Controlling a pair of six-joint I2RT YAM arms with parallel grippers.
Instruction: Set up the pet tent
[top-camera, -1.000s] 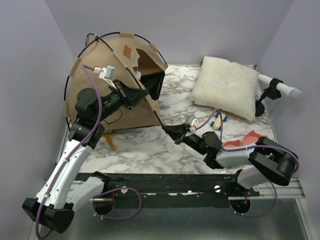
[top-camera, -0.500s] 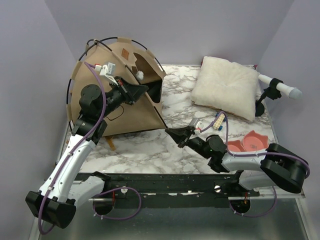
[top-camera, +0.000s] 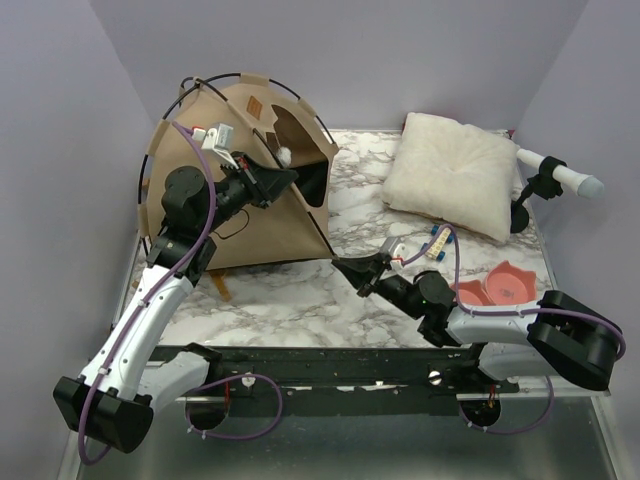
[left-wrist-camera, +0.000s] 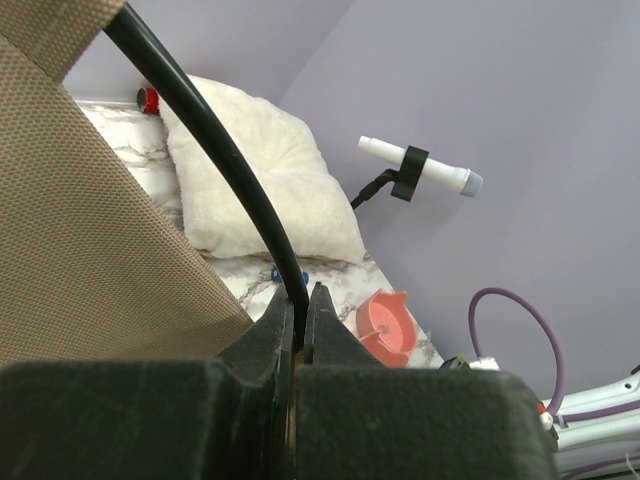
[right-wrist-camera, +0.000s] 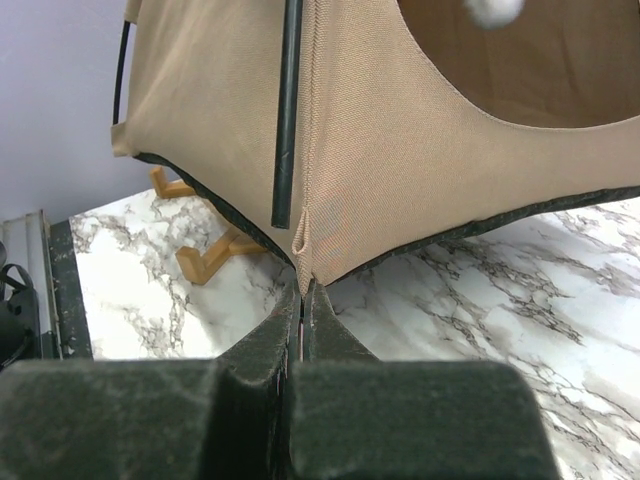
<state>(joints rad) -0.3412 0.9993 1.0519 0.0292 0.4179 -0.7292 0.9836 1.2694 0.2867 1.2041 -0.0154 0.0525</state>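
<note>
Pet tent (top-camera: 282, 222) drawn nearer — left jaws clamp pole (left-wrist-camera: 235, 160), right jaws pinch hem (right-wrist-camera: 308, 245); pole end hidden.

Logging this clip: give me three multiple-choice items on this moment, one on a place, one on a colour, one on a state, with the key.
1. In the top view, where is the white pillow relative to the pet tent?
A. right of it
B. inside it
C. under it
2. What colour is the bowl?
A. blue
B. coral pink
C. green
3. What is the left gripper doing?
A. open, holding nothing
B. gripping the pillow
C. shut on the tent's black pole
Key: 1 A, the pillow lies apart, to the right; 2 B, both the top and left wrist views show it as coral pink; 3 C, the left wrist view shows the pole pinched.
</note>
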